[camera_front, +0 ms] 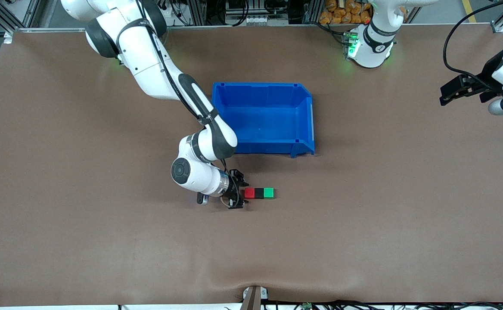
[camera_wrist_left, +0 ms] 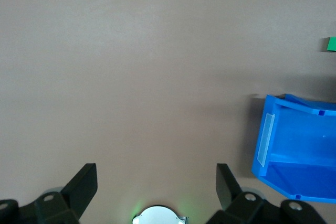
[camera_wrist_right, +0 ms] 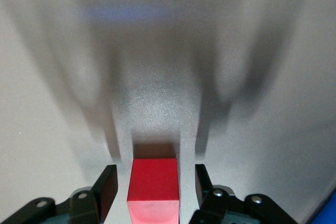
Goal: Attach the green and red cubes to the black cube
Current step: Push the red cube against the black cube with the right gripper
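Note:
Three small cubes lie touching in a row on the brown table, nearer the front camera than the blue bin: the red cube [camera_front: 249, 193] at the right arm's end of the row, the black cube [camera_front: 259, 193] in the middle, the green cube [camera_front: 268, 193] at the left arm's end. My right gripper [camera_front: 242, 193] is down at the table with its jaws open on either side of the red cube [camera_wrist_right: 153, 179]. A gap shows between the cube and each finger [camera_wrist_right: 107, 184]. My left gripper [camera_front: 462, 88] waits open and empty, high over the left arm's end of the table.
The blue bin [camera_front: 262, 85] stands mid-table, farther from the front camera than the cubes, and nothing shows inside it. The left wrist view catches one end of the bin [camera_wrist_left: 273, 129] and an edge of the green cube [camera_wrist_left: 331, 44]. Bare brown table surrounds the row.

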Available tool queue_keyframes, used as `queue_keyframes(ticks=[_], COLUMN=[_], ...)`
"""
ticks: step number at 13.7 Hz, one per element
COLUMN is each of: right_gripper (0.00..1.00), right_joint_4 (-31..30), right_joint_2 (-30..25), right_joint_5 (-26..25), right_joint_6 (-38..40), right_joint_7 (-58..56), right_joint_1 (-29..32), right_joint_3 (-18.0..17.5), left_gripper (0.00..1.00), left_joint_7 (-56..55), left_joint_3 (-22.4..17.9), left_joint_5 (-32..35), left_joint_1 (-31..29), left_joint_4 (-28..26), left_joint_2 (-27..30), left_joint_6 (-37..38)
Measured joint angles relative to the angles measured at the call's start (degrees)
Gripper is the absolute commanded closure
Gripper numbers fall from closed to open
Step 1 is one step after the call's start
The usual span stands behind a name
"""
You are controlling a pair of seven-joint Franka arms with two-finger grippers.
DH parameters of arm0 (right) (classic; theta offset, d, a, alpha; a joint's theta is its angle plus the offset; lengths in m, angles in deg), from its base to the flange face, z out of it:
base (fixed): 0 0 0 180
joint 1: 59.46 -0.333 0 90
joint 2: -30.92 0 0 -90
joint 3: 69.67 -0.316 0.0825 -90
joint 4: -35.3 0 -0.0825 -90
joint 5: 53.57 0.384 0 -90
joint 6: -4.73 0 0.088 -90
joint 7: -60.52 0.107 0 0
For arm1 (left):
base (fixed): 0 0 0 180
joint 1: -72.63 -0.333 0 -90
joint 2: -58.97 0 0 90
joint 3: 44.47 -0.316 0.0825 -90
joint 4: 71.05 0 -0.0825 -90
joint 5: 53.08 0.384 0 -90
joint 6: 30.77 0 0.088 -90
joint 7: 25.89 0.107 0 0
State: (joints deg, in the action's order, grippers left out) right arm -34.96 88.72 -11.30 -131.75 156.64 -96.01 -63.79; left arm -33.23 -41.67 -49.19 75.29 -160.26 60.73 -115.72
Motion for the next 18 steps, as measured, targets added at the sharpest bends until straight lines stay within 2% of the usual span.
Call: queue_keyframes(ticks=[1,2,4,18], right_gripper=[0.02,0.00,0.00,0.00], right_joint_4=[0.00,0.01,0.02,1.29], right_joint_2=[0.00,0.00,0.01,-0.05], right_joint_5=[-0.21,-1.06,-3.08,-6.38], right_joint_6=[0.00,0.00,0.00,1.12], right_joint_7=[-0.05,-0.08,-0.04,-0.06], right_joint_1=[-0.01,-0.01,-0.05,0.09], right_joint_3=[0.01,0.03,0.03,1.13], left_gripper=[0.00,0.00,0.00,0.00], left_joint_7=[0.00,0.00,0.00,0.00], left_joint_3=[0.00,-0.01,-0.01,0.00], left_joint_5=[0.00,0.00,0.00,-0.01], left_joint_1=[-0.02,-0.11,-0.38,-0.49], left_joint_4=[0.00,0.00,0.00,0.02], left_joint_2=[0.00,0.00,0.00,-0.24], left_joint_6=[0.00,0.00,0.00,-0.71])
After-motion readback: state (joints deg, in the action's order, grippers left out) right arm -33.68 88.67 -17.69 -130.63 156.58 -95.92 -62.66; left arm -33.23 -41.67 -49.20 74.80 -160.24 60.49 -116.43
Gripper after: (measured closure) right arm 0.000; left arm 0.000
